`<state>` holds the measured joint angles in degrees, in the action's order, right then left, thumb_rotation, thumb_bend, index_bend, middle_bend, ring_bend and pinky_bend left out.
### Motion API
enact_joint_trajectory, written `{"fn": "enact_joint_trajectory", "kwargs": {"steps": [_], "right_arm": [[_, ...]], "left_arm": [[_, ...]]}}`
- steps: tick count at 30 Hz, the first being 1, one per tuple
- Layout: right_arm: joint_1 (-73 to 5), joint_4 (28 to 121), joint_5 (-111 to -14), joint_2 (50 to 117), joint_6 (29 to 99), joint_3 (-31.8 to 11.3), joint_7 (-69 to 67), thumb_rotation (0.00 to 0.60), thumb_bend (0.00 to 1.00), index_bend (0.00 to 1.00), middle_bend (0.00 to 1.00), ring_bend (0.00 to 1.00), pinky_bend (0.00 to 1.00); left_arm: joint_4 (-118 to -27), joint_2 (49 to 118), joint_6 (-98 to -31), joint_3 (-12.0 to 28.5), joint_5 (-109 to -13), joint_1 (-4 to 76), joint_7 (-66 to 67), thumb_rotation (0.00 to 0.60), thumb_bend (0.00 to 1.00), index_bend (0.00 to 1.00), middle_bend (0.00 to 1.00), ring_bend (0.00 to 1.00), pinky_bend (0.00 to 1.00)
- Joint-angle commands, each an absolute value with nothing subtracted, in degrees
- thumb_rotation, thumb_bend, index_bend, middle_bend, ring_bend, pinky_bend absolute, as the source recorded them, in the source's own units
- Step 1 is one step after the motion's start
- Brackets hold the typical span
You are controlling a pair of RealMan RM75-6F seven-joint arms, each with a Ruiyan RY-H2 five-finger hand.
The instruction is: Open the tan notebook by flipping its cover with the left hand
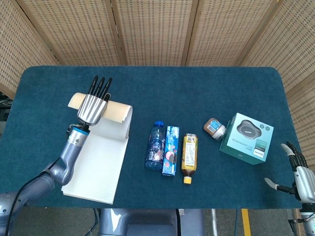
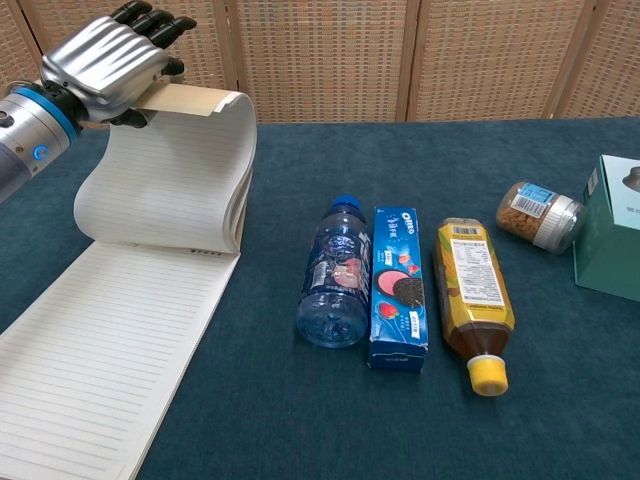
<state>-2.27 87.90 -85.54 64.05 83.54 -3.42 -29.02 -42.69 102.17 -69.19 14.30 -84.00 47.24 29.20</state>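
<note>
left hand [image 1: 93, 107]: lies palm-down on top of the lifted cover [image 2: 195, 99], fingers [image 1: 100, 86] stretched out flat toward the far edge of the table [image 1: 206, 83]; a thumb seems tucked beneath the tan flap in the chest view, so it looks lightly pinched, though the underside is partly hidden.
cover: curled up and back over the top end of the notebook [image 1: 98, 162], arching above the lined pages rather than lying flat; its free edge points back toward the robot.
notebook: at the left of the table, long axis running near to far, lined pages exposed from the near edge up to the curl; the bound end sits just under the hand.
key relation: the hand is directly above the far end of the notebook, holding the flap at the top of its arc; my guess is the cover has to go on past that end, away from the robot, to lie open.
nearer arm: the left, by far.
right hand [image 1: 301, 173]: at the near right corner, well apart from the notebook, fingers spread and holding nothing.
risk: released here, the curl may spring back over the pages.
</note>
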Motion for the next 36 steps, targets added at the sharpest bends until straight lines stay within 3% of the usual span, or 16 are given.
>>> {"fn": "enact_joint_trajectory", "kwargs": {"steps": [1,17,27,29,33,36], "right_arm": [[-2.29,87.95,-85.49,64.04,83.49,-3.44,-29.06,0.600,0.05,0.01,0.00,0.00,0.00],[-2.48,88.01,-85.07,63.91,82.89,-3.61,-29.92,0.600,0.05,0.01,0.00,0.00,0.00],[-2.52,88.19,-85.00,63.91,82.75,-3.62,-29.88,0.600,0.05,0.01,0.00,0.00,0.00],[-2.53,88.30,-84.93,63.85,82.69,-3.64,-29.99,0.600,0.05,0.01,0.00,0.00,0.00],[-2.53,88.29,-84.86,63.80,82.65,-3.69,-30.16,0.600,0.05,0.01,0.00,0.00,0.00],[-2.56,88.21,-84.88,63.83,82.63,-3.70,-30.18,0.600,0.05,0.01,0.00,0.00,0.00]], "left_arm": [[-40.01,103.72,-69.03,14.14,-83.82,48.22,28.66,0.600,0.63,0.81,0.00,0.00,0.00],[-26.73,110.37,-65.92,14.98,-80.70,51.77,26.17,0.600,0.63,0.81,0.00,0.00,0.00],[-20.42,114.20,-65.21,16.09,-77.82,53.12,34.11,0.600,0.63,0.80,0.00,0.00,0.00],[-19.72,114.92,-64.83,16.38,-77.10,53.24,35.45,0.600,0.62,0.73,0.00,0.00,0.00],[-18.91,115.88,-64.37,16.58,-76.22,53.15,37.55,0.600,0.56,0.44,0.00,0.00,0.00],[-18.76,116.15,-63.56,16.66,-75.62,53.04,38.99,0.600,0.52,0.29,0.00,0.00,0.00]]}}
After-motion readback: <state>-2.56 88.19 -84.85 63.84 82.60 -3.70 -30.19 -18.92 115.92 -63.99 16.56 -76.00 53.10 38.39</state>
